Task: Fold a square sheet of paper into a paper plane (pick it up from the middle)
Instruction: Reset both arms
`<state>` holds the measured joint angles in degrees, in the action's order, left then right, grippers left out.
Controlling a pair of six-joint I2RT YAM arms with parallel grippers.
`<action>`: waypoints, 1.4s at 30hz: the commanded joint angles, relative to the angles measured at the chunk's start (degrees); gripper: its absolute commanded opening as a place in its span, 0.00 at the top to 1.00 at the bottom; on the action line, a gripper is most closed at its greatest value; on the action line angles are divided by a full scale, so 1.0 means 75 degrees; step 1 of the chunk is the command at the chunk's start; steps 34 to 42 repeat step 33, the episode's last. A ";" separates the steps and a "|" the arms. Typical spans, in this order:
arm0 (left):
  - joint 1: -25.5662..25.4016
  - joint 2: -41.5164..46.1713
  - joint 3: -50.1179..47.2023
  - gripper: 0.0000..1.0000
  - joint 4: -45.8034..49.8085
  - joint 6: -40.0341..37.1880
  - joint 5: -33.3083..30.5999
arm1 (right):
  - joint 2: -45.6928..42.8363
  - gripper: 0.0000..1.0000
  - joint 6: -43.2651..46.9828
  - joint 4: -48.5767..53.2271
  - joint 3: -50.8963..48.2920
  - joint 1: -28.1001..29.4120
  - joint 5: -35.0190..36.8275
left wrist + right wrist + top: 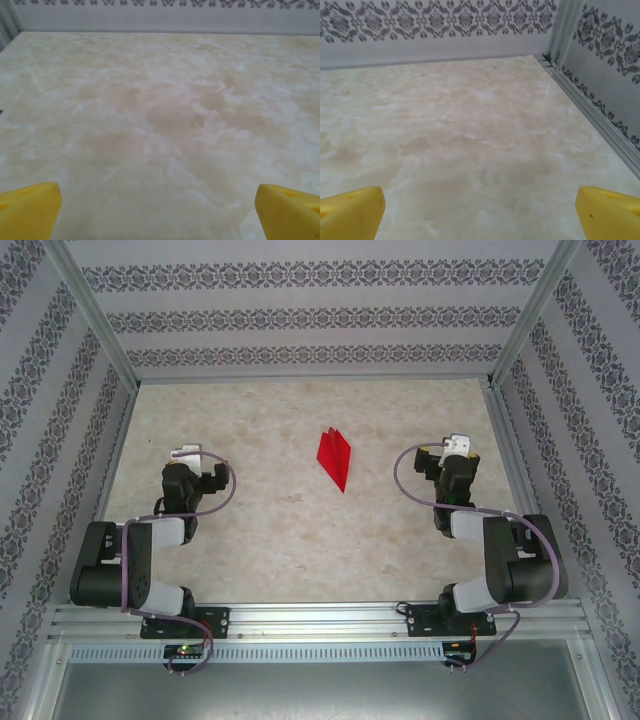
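The paper plane (335,459), a narrow red dart, lies near the middle of the marbled table (260,530), between the two arms and well apart from both. The left gripper (159,214) and the right gripper (480,214) are spread wide, holding nothing.

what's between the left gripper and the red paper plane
Nothing visible. Bare table lies between the open left gripper and the paper plane, which rests mid-table to its right.
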<state>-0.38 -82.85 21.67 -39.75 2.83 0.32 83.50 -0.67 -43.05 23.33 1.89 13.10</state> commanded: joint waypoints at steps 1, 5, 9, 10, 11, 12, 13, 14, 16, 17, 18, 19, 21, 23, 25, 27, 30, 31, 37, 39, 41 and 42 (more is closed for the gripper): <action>0.0099 -0.0333 0.0186 0.00 -0.0794 -0.0339 0.0701 | 0.0275 0.02 0.0136 -0.1001 -0.0190 -0.0098 -0.0438; -0.0091 -0.0588 0.0394 0.00 -0.0651 -0.0570 0.0642 | 0.0313 0.02 0.0147 -0.1101 -0.0240 -0.0113 -0.0459; -0.0320 -0.0860 0.0367 0.00 -0.0876 -0.0591 -0.0084 | 0.0308 0.02 0.0132 -0.1062 -0.0228 -0.0111 -0.0458; -0.0346 -0.0873 0.0342 0.00 -0.0922 -0.0598 -0.0140 | 0.0317 0.02 0.0128 -0.1069 -0.0218 -0.0113 -0.0460; -0.0359 -0.0872 0.0344 0.00 -0.0922 -0.0597 -0.0158 | 0.0322 0.02 0.0125 -0.1068 -0.0216 -0.0114 -0.0458; -0.0359 -0.0874 0.0342 0.00 -0.0917 -0.0600 -0.0159 | 0.0322 0.02 0.0132 -0.1058 -0.0216 -0.0123 -0.0470; -0.0359 -0.0875 0.0348 0.00 -0.0908 -0.0600 -0.0159 | 0.0326 0.02 0.0120 -0.1057 -0.0205 -0.0123 -0.0489; -0.0359 -0.0873 0.0342 0.00 -0.0905 -0.0599 -0.0152 | 0.0319 0.02 0.0113 -0.1036 -0.0205 -0.0133 -0.0493; -0.0371 -0.0879 0.0325 0.00 -0.0945 -0.0612 -0.0171 | 0.0327 0.02 0.0108 -0.1033 -0.0193 -0.0147 -0.0505; -0.0371 -0.0871 0.0319 0.00 -0.0941 -0.0612 -0.0154 | 0.0327 0.02 0.0101 -0.1024 -0.0193 -0.0147 -0.0528; -0.0371 -0.0863 0.0310 0.00 -0.0954 -0.0612 -0.0159 | 0.0321 0.02 0.0101 -0.1016 -0.0193 -0.0163 -0.0536; -0.0371 -0.0865 0.0318 0.00 -0.0957 -0.0621 -0.0159 | 0.0327 0.02 0.0099 -0.1011 -0.0193 -0.0158 -0.0543; -0.0383 -0.0878 0.0324 0.00 -0.0945 -0.0623 -0.0183 | 0.0318 0.02 0.0090 -0.1010 -0.0181 -0.0170 -0.0559; -0.0395 -0.0881 0.0333 0.00 -0.0930 -0.0635 -0.0196 | 0.0324 0.02 0.0089 -0.0996 -0.0181 -0.0182 -0.0569; -0.0397 -0.0884 0.0350 0.00 -0.0912 -0.0635 -0.0212 | 0.0325 0.02 0.0089 -0.0997 -0.0181 -0.0182 -0.0577; -0.0406 -0.0895 0.0361 0.00 -0.0894 -0.0635 -0.0218 | 0.0324 0.02 0.0079 -0.0987 -0.0170 -0.0194 -0.0576; -0.0418 -0.0905 0.0368 0.00 -0.0895 -0.0647 -0.0230 | 0.0316 0.02 0.0080 -0.0998 -0.0181 -0.0190 -0.0588; -0.0418 -0.0901 0.0367 0.00 -0.0895 -0.0647 -0.0230 | 0.0302 0.02 0.0095 -0.1037 -0.0209 -0.0193 -0.0607; -0.0418 -0.0885 0.0351 0.00 -0.0913 -0.0647 -0.0230 | 0.0268 0.02 0.0482 -0.1327 -0.0389 -0.0196 -0.1510; -0.0418 -0.0885 0.0351 0.00 -0.0913 -0.0647 -0.0230 | 0.0268 0.02 0.0482 -0.1327 -0.0389 -0.0196 -0.1510; -0.0418 -0.0885 0.0351 0.00 -0.0913 -0.0647 -0.0230 | 0.0268 0.02 0.0482 -0.1327 -0.0389 -0.0196 -0.1510; -0.0418 -0.0885 0.0351 0.00 -0.0913 -0.0647 -0.0230 | 0.0268 0.02 0.0482 -0.1327 -0.0389 -0.0196 -0.1510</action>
